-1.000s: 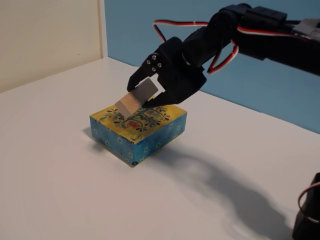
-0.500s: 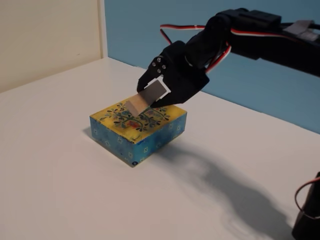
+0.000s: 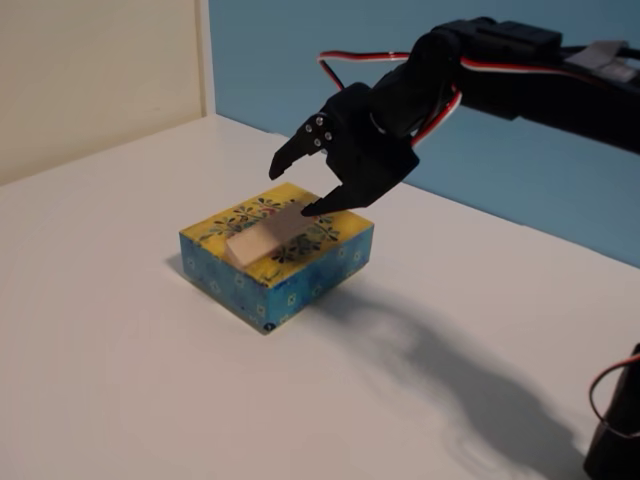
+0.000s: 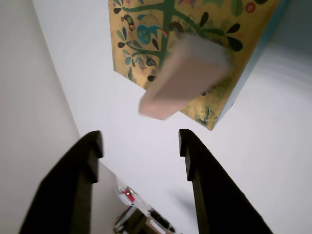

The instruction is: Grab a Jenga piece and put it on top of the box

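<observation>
Wooden, stiff and likely light, the Jenga piece [image 3: 267,236] dropping onto the box [image 3: 262,284], one end overhanging in the wrist view. Gripper [image 3: 298,184] hovering above, spread wide, empty. If regrasping, pinching across the long flat sides.

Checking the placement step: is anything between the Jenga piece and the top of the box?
Nothing visible. The Jenga piece is still dropping onto the box top, and the open gripper hangs above it, holding nothing.
</observation>
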